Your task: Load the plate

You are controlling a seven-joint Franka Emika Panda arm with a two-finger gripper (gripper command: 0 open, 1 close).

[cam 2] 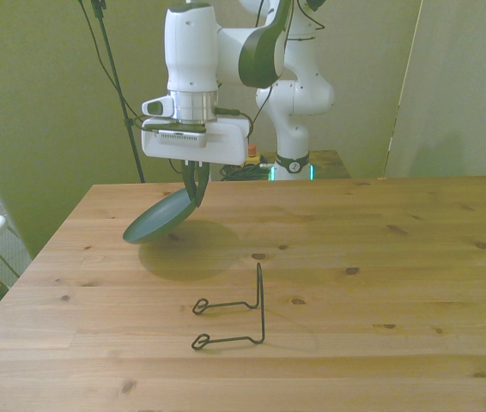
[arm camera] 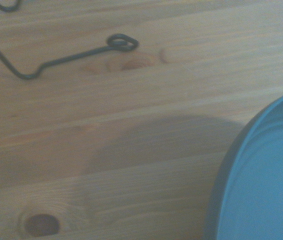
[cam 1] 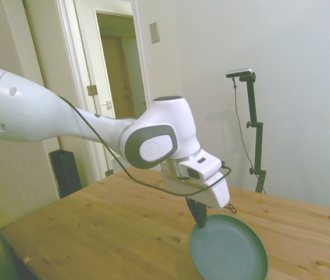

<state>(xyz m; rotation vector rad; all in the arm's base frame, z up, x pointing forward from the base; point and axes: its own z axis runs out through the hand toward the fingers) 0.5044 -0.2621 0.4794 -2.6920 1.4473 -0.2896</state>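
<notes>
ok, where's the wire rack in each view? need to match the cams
Side view: only a small piece of it shows, just past the gripper; the frame shows the gripper holding the plate by its rim.
Front view: wire rack stands on the table, lower middle, nearer the camera than the plate.
Wrist view: one looped foot of the rack shows, apart from the plate's rim.
Shared landmark: the plate, in all three.

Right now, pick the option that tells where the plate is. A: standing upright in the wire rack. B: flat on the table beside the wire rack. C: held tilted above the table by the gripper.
C: the gripper pinches the plate by its rim, tilted, casting a shadow on the table, short of the wire rack.
</notes>
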